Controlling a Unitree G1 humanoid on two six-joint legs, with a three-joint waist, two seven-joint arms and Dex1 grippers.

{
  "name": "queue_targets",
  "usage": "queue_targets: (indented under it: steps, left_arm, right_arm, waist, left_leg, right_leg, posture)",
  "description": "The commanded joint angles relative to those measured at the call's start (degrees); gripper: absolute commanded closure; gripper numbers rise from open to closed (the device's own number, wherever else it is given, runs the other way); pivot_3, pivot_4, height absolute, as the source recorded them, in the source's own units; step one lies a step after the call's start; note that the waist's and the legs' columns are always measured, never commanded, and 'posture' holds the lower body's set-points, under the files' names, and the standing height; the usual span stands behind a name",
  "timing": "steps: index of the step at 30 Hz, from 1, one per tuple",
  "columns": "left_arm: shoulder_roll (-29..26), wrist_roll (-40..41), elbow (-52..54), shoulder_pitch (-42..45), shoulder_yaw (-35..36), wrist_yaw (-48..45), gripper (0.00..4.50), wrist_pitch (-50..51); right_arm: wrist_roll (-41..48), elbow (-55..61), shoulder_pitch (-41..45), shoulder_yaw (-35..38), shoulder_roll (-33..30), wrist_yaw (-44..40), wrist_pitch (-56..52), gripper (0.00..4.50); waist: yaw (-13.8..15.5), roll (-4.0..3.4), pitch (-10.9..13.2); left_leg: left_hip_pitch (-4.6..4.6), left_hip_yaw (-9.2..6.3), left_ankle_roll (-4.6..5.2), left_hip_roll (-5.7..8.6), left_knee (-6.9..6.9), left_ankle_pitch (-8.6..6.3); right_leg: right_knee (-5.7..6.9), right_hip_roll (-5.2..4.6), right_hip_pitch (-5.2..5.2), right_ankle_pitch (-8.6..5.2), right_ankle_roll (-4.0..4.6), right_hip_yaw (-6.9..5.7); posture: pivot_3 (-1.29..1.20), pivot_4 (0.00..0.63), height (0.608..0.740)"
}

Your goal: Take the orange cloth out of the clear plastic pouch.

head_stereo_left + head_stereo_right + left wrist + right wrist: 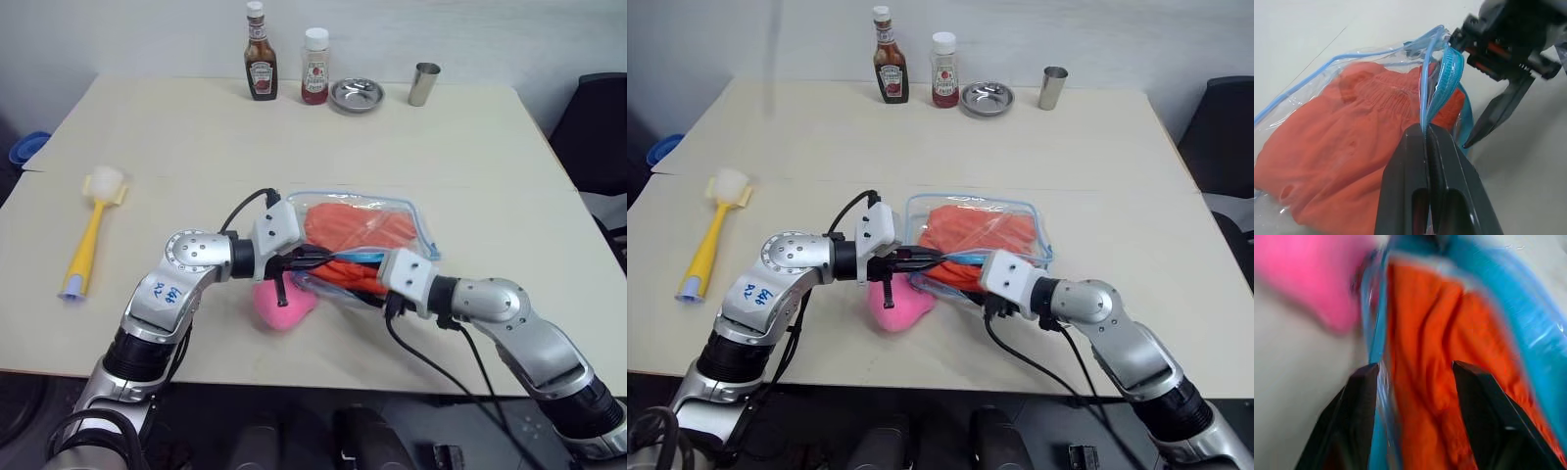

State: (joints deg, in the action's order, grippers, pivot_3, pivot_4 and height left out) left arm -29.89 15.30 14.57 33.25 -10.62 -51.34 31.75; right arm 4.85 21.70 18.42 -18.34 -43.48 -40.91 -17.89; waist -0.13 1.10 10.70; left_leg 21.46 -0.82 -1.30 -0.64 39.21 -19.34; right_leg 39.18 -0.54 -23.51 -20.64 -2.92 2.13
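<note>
The left hand (1426, 134) is pinched tight on the light blue zipper edge of the clear plastic pouch (416, 217), its two black fingers (1403, 186) pressed together with the edging caught between them; the pouch mouth lifts off the table (294, 127) at that point, near the middle of the table's near edge. The right hand (1415, 369) reaches in from the other side with its fingers (1364, 396) partly spread, one on each side of the opened blue rim, the orange cloth (358, 227) lying between them; whether they touch the fabric cannot be told. The orange cloth sits inside the pouch, wrinkled and gathered, a fold of it bulging at the open mouth between the two hands; the rest of the pouch lies flat on the table behind them. A pink plush (284, 305) rests just beside the pouch, under the left hand and close to the near edge. A yellow-handled brush (90, 235) lies well apart toward the table's left edge; along the far edge stand two sauce bottles (261, 54), a small metal dish (357, 95) and a metal cup (424, 84), the dish between the bottles and the cup.
</note>
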Motion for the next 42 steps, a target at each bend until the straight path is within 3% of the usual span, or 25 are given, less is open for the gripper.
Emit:
queue_targets:
  steps: [1,16,23,26,31,36,42]
  left_arm:
    - [0.6,0.0,0.7,1.3,-0.1,0.6,4.5,-0.9]
    - [2.6,0.7,0.5,3.0,-0.5,1.5,4.5,0.0]
    - [2.9,0.8,0.1,3.5,-0.6,1.6,4.5,-0.1]
    - [2.9,0.8,-0.3,3.7,-0.4,1.6,4.5,-0.2]
    - [2.7,0.6,-0.8,3.6,0.0,2.0,4.5,-0.2]
    - [3.7,0.0,-2.7,3.5,0.7,4.5,4.5,0.1]
    - [13.1,-2.3,-10.4,8.5,0.9,14.6,4.5,0.6]
  right_arm:
    - [-5.7,-1.9,0.0,-0.1,0.0,1.0,5.8,2.05]
    - [-31.5,-15.8,7.4,-8.4,5.4,6.5,21.3,2.05]
    - [-36.1,-26.7,11.7,-9.8,10.5,8.8,23.7,2.05]
    - [-36.0,-29.0,12.2,-9.8,11.3,8.1,24.9,2.66]
    - [-34.7,-28.4,11.2,-8.5,10.5,6.2,26.0,4.45]
    - [-32.1,-24.5,7.9,-6.2,8.5,3.1,25.5,4.48]
    - [-29.7,-15.5,3.2,-4.9,4.6,-1.3,29.9,4.48]
  waist:
    - [0.0,0.0,0.0]
    - [-0.3,0.01,0.0]
    - [-1.2,0.06,0.0]
    - [-1.5,0.08,-0.1]
    - [-1.4,0.09,-0.1]
    - [-1.1,0.09,-0.1]
    - [0.1,0.17,-0.1]
  left_leg:
    - [0.0,0.0,0.0,0.0,0.0,0.0]
    - [-0.06,0.03,-0.04,-0.02,0.01,0.02]
    - [-0.21,0.1,-0.08,-0.02,0.01,0.05]
    - [-0.25,0.1,-0.1,-0.02,0.01,0.06]
    - [-0.24,0.09,-0.1,-0.01,0.02,0.07]
    - [-0.23,0.07,-0.1,0.0,0.02,0.06]
    - [-0.2,0.06,-0.06,0.06,0.07,0.04]
  right_leg:
    - [0.01,0.01,-0.01,0.0,0.0,0.0]
    - [0.14,0.04,-0.02,0.0,0.0,0.02]
    - [0.27,0.03,0.03,0.0,0.0,0.08]
    - [0.3,0.03,0.05,0.0,0.0,0.08]
    - [0.3,0.02,0.06,0.0,0.0,0.08]
    - [0.29,0.0,0.08,0.0,0.0,0.07]
    - [0.24,-0.02,0.11,0.0,0.0,0.06]
  posture:
    - [0.0,0.15,0.74]
    - [0.0,0.15,0.74]
    - [0.0,0.15,0.74]
    - [0.0,0.15,0.74]
    - [0.0,0.15,0.74]
    - [0.0,0.15,0.74]
    - [0.0,0.15,0.74]
